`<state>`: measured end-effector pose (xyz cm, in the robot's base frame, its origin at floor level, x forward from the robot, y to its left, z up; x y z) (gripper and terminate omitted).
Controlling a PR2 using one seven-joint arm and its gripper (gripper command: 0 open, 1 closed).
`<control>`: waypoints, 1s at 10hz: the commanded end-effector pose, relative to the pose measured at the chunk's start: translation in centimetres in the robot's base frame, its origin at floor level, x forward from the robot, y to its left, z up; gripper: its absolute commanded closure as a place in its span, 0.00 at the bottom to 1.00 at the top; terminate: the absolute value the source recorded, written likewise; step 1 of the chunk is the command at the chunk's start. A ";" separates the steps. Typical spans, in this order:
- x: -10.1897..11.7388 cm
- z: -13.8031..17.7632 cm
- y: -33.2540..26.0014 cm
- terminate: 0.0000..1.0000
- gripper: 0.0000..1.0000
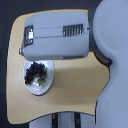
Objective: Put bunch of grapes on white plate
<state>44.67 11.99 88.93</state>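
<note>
One small bunch of dark purple-black round grapes (33, 71), a green leaf showing at its edge, is lying on the round, glossy white plate (44, 88) with a shallow rim, toward the side of the plate at the exterior view's left. The plate is sitting on a smooth, pale wooden worktop (80, 90) with rounded corners. A bulky grey robot arm (57, 36), boxy and matte with a vented panel, is hanging directly over the plate's far edge. The gripper is not appearing in the exterior view, so whether it is released or clenched cannot be told. Judging by the scene, the placing looks done or nearly so. The risk now is the arm's casing or hidden gripper snagging the grapes on withdrawal, rolling the loose cluster across the slick glaze and off the low rim.
</note>
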 end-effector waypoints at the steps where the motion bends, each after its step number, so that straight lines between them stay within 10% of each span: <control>1: -0.8 10.1 -3.7 0.00 0.00; 10: -3.9 12.3 -25.7 0.00 0.00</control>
<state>41.44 -2.33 100.41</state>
